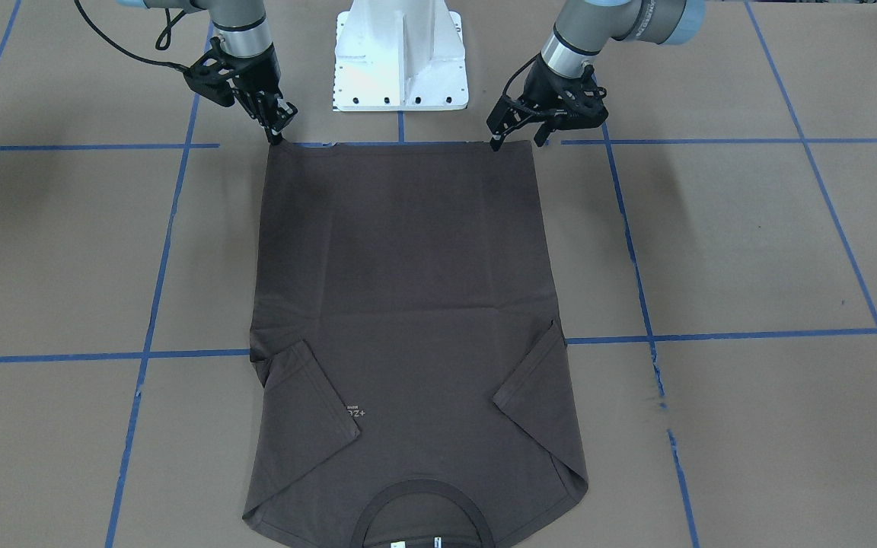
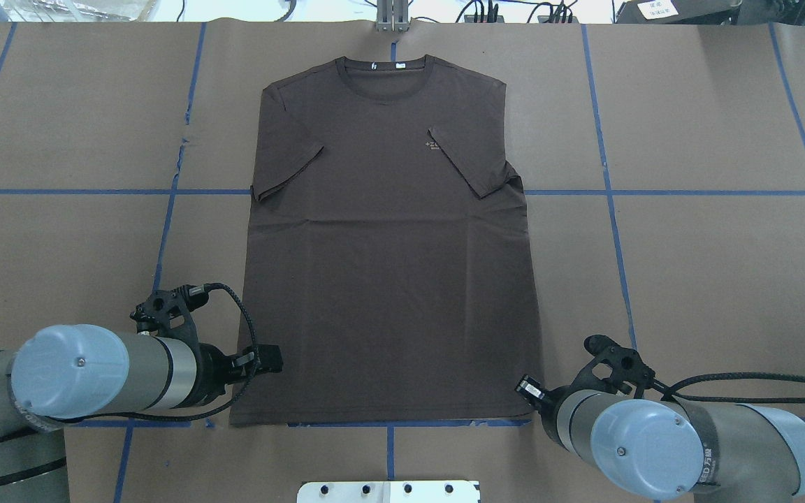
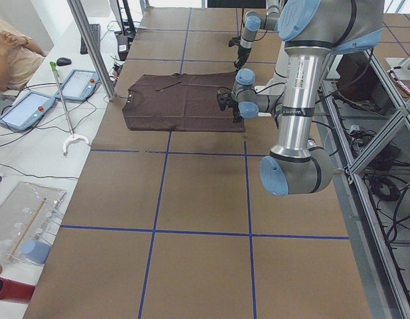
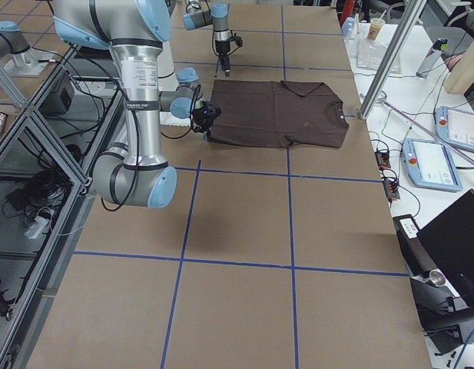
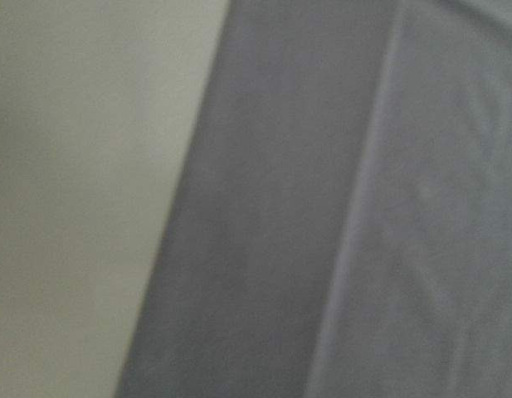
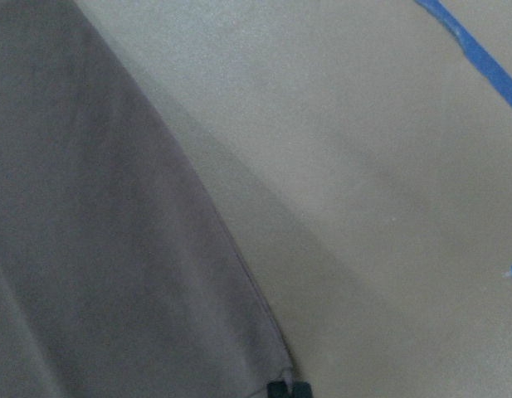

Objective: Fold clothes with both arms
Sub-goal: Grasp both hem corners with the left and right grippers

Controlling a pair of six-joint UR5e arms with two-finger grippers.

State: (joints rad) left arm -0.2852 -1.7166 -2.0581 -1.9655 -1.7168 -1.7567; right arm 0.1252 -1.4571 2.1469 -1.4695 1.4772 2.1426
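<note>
A dark grey-brown T-shirt (image 1: 408,304) (image 2: 388,265) lies flat on the brown table, collar (image 1: 423,498) away from the robot, both sleeves folded inward, hem toward the base. My left gripper (image 1: 518,140) (image 2: 270,358) stands open at one hem corner, one finger over the cloth and the other just off its edge. Its wrist view is a blur of cloth (image 5: 363,207). At the other hem corner, my right gripper (image 1: 275,137) (image 2: 525,385) has its fingers together. In the right wrist view its tips (image 6: 287,388) meet on that corner of the T-shirt (image 6: 98,249).
The white bolted pedestal base (image 1: 400,57) stands just behind the hem. Blue tape lines (image 1: 720,141) cross the table. A person (image 3: 8,53) sits beyond the far end, beside teach pendants (image 3: 25,109) and a metal post (image 3: 92,50).
</note>
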